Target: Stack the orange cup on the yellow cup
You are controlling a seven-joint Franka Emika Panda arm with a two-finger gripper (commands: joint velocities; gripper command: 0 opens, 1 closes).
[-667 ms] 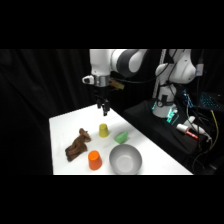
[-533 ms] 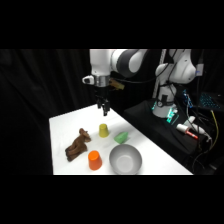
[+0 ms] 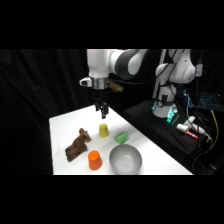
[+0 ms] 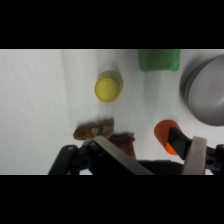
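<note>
On the white tabletop (image 4: 35,95) the yellow cup (image 4: 108,86) stands near the middle, seen from above. A green object (image 4: 159,59) lies at the top edge, and a grey bowl (image 4: 206,90) sits at the right edge. The orange cup (image 4: 167,135) is partly hidden behind one of the 2 fingers (image 4: 192,155). A brown object (image 4: 95,131) lies just above the black linkage.

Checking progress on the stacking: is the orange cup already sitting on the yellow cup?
No, the orange cup stands on the table, apart from the yellow cup.

orange cup (image 3: 94,160) apart from yellow cup (image 3: 103,130)
</note>
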